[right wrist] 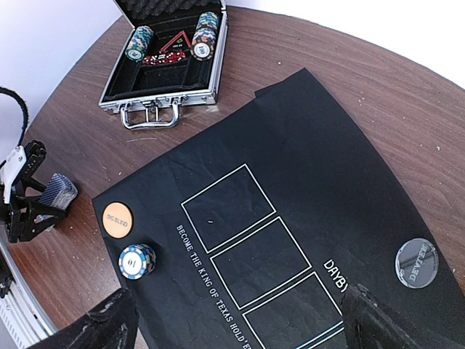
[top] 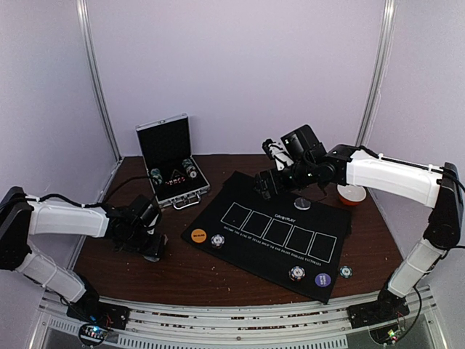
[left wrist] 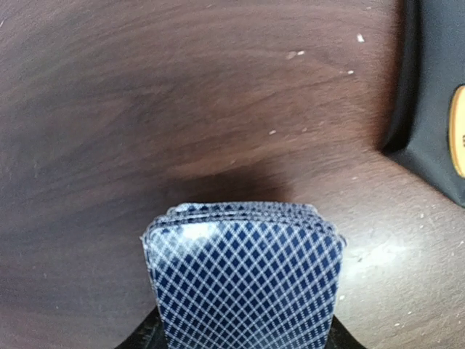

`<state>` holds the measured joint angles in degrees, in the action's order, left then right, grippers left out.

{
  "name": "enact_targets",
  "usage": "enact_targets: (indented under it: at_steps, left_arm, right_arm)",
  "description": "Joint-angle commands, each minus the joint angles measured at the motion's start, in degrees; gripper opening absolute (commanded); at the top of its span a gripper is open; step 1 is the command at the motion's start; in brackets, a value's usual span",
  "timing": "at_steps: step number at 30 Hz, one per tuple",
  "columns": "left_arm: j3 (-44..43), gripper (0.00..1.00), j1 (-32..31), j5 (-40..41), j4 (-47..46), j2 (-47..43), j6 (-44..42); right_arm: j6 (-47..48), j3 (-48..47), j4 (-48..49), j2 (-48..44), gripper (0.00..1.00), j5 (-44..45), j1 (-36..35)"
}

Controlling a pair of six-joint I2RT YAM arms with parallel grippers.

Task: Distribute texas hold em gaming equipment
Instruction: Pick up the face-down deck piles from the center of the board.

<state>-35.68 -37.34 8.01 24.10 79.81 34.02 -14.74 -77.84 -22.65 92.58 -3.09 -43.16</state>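
Note:
My left gripper [top: 150,246] is shut on a deck of blue-backed playing cards [left wrist: 243,283] and holds it low over the bare wood, left of the black mat [top: 290,240]. The deck also shows in the right wrist view [right wrist: 58,192]. My right gripper [top: 267,185] is open and empty, raised over the mat's far edge; its dark fingertips [right wrist: 102,329] frame the mat. An orange button [top: 198,235] and a striped chip [top: 217,241] sit at the mat's left corner. A silver dealer button [top: 302,203] lies at the far edge. A chip [top: 296,273], a purple button [top: 322,279] and another chip [top: 346,272] lie near the front right.
An open aluminium case [top: 173,171] with stacked chips [right wrist: 139,42] and red dice stands at the back left. An orange-and-white bowl [top: 352,195] sits behind the mat's right side, under the right arm. The mat's corner [left wrist: 429,109] is right of the left gripper.

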Motion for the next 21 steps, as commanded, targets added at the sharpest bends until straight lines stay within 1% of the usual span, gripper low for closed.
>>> enact_targets:
  at_steps: [1, 6, 7, 10, 13, 16, 21]
  left_arm:
    - [1.4, 0.51, -0.2, -3.8, 2.3, 1.5, -2.1]
    - [-5.0, 0.50, -1.0, -0.7, 8.1, -0.7, -5.7]
    - [-6.3, 0.50, -1.1, -1.4, 8.4, -1.4, -6.2]
    - [-12.2, 0.49, -3.0, -3.9, 9.3, -2.5, -11.3]
    - [-20.9, 0.48, -5.1, -2.2, 14.3, -0.8, -16.4]
    - [-27.3, 0.48, -6.5, -1.4, 18.5, 0.8, -21.9]
    - [-35.0, 0.48, -9.9, -2.6, 21.7, 2.6, -30.4]
  right_arm:
    - [0.0, -1.4, -1.4, -1.3, 1.00, 1.4, -0.4]
    - [-3.1, -2.8, -0.9, -2.3, 1.00, 0.6, -0.2]
    - [-3.9, -3.1, -0.4, -2.6, 1.00, -0.6, -0.2]
    - [-7.0, -3.9, 1.3, -2.6, 1.00, -6.0, 0.3]
    - [-9.2, -5.5, 1.3, -1.7, 1.00, -11.0, 0.9]
    - [-10.8, -6.6, 1.9, -1.0, 1.00, -15.2, 1.1]
    - [-16.6, -3.8, 10.8, 0.9, 0.99, -27.0, 0.8]
